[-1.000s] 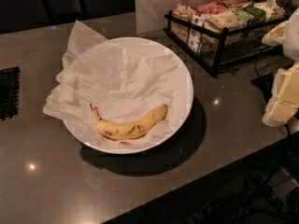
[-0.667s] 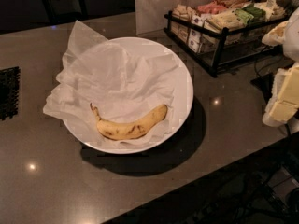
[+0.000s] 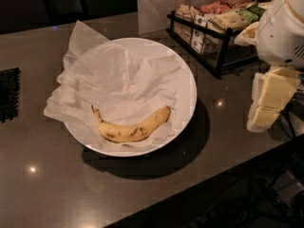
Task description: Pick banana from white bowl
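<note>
The banana (image 3: 134, 129) is yellow with brown speckles. It lies curved on crinkled white tissue paper in the front part of the white bowl (image 3: 189, 87), its dark stem tip pointing left. The bowl sits on the dark grey countertop. My gripper (image 3: 269, 101), cream-coloured under a white arm housing, hangs at the right edge of the camera view. It is to the right of the bowl, apart from it and well clear of the banana. It holds nothing that I can see.
A black wire rack (image 3: 216, 34) of packets stands at the back right, close behind the gripper. A black mesh mat (image 3: 8, 93) lies at the left edge. The counter's front edge (image 3: 199, 177) runs diagonally at the lower right.
The gripper and arm have come slightly further into view from the right, toward the bowl. The banana and bowl have not moved.
</note>
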Controlling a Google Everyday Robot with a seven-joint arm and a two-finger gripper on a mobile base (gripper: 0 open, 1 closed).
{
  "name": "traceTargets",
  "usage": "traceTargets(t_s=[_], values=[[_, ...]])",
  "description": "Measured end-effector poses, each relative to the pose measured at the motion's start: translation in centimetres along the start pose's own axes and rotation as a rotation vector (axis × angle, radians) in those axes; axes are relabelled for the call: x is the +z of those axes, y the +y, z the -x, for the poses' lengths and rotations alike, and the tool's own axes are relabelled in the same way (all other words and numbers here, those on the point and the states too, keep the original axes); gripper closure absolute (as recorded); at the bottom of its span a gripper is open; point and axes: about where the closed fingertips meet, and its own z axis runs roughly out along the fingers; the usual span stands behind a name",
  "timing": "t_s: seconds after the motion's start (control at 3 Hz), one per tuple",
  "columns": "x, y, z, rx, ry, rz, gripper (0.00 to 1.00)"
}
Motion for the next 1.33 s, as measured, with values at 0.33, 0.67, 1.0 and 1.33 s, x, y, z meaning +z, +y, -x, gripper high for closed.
traceTargets(t_s=[0.33,0.67,1.0,1.33], values=[[0.7,1.7,4.5,-0.167,-0.021,0.05,0.0],[1.0,2.4,7.8,-0.271,-0.031,0.08,0.0],[1.4,2.4,11.1,-0.358,-0.058,0.09,0.0],[2.5,2.5,14.4,-0.416,-0.115,0.122,0.0]])
